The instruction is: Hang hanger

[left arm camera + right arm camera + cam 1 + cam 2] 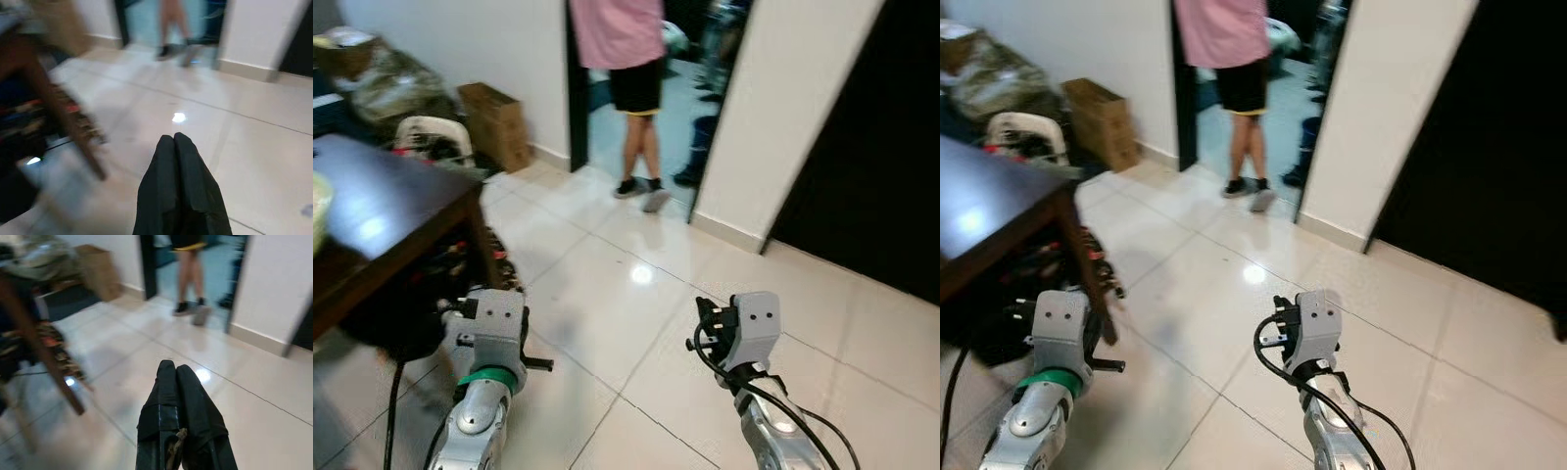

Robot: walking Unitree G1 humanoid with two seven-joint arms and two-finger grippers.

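Note:
I see no hanger in these frames. My left gripper (173,139) is shut with nothing between its black fingers, held low over the pale floor tiles. My right gripper (172,367) is likewise shut and empty, pointing toward the doorway. In the eye views both silver forearms reach forward, the left wrist (489,338) beside the table leg and the right wrist (751,333) over bare tiles.
A dark wooden table (382,211) stands at my left with clutter (460,264) under it. A person (631,59) in a pink shirt and black shorts stands in the doorway ahead. A cardboard box (497,122) leans on the white wall. A dark closed door lies to the right.

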